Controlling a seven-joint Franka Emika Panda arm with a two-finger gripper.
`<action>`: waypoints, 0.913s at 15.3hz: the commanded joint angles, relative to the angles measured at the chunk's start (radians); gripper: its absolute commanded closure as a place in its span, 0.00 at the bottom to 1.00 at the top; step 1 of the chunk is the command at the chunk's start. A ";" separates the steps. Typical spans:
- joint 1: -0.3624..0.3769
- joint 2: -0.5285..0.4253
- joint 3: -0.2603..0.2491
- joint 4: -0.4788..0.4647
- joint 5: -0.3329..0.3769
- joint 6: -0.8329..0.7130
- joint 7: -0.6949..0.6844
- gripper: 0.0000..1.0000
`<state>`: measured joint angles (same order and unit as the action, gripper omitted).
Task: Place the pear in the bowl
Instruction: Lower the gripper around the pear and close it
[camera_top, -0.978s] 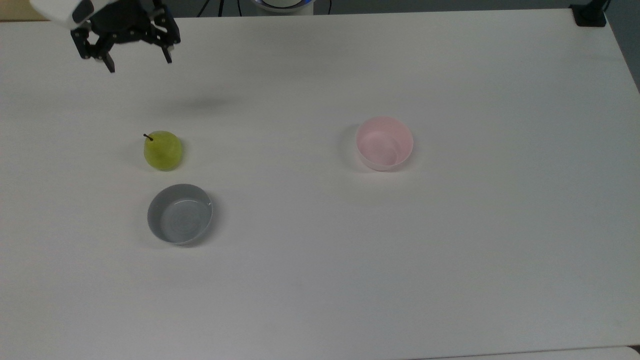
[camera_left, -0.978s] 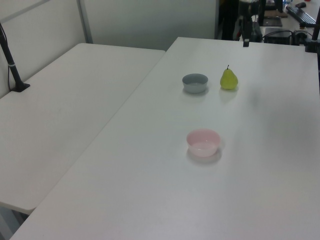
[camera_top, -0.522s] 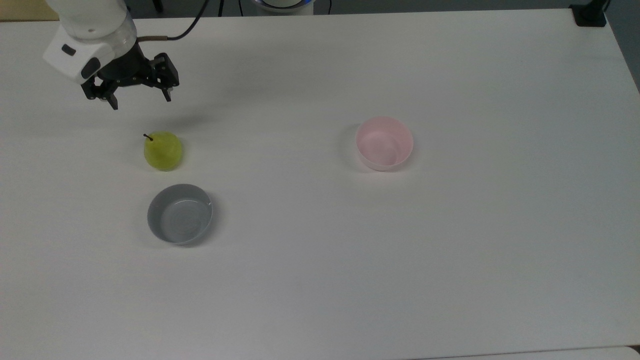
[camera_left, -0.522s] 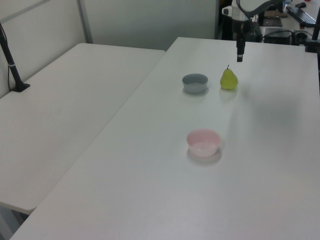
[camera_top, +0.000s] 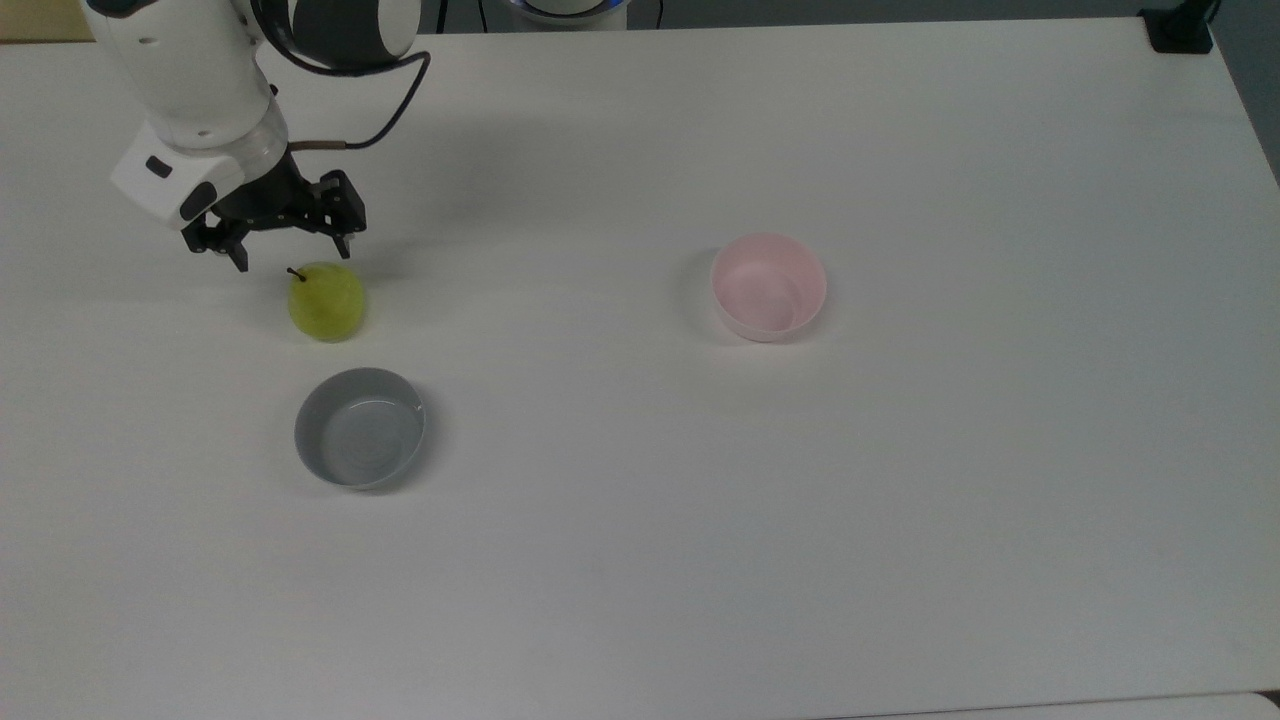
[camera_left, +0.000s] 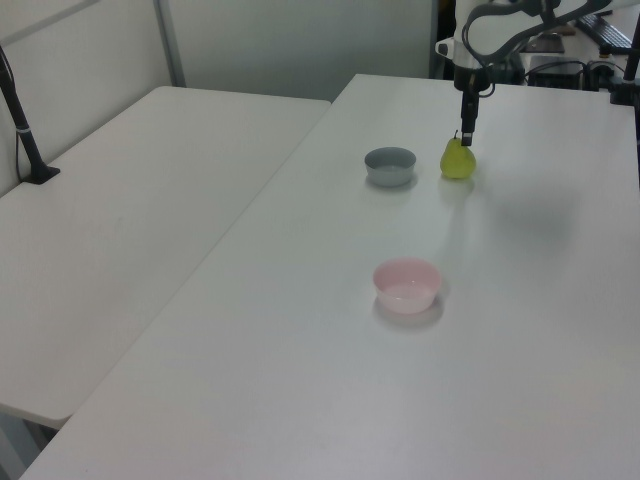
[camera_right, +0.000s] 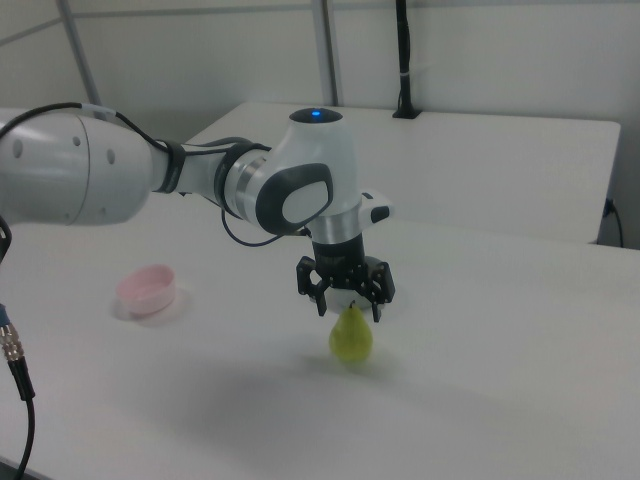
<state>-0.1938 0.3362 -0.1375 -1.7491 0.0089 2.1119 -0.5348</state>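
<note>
In the top view, the gripper (camera_top: 290, 252) hangs with fingers spread wide just above the pear (camera_top: 327, 301), which stands on the tabletop (camera_top: 640, 520). Closing off-centre could tip it toward the grey bowl (camera_top: 360, 428); the pink bowl (camera_top: 769, 287) sits well right.

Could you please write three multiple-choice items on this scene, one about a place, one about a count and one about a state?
1. Where is the gripper?
A. Just above the pear
B. Over the pink bowl
C. Inside the grey bowl

2. How many bowls stand on the table?
A. One
B. Two
C. Three

3. What state is the pear in?
A. Lying in the pink bowl
B. Lifted off the table
C. Standing upright on the table

Answers: 1 A, its open fingers hang at the stem; 2 B, one pink, one grey; 3 C, the right view shows its stem up.
</note>
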 joint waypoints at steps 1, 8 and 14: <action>0.013 0.014 0.004 -0.038 0.014 0.075 0.073 0.00; 0.022 0.055 0.013 -0.049 0.014 0.140 0.105 0.04; 0.022 0.058 0.015 -0.059 0.014 0.152 0.108 0.78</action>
<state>-0.1786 0.4058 -0.1235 -1.7738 0.0101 2.2309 -0.4436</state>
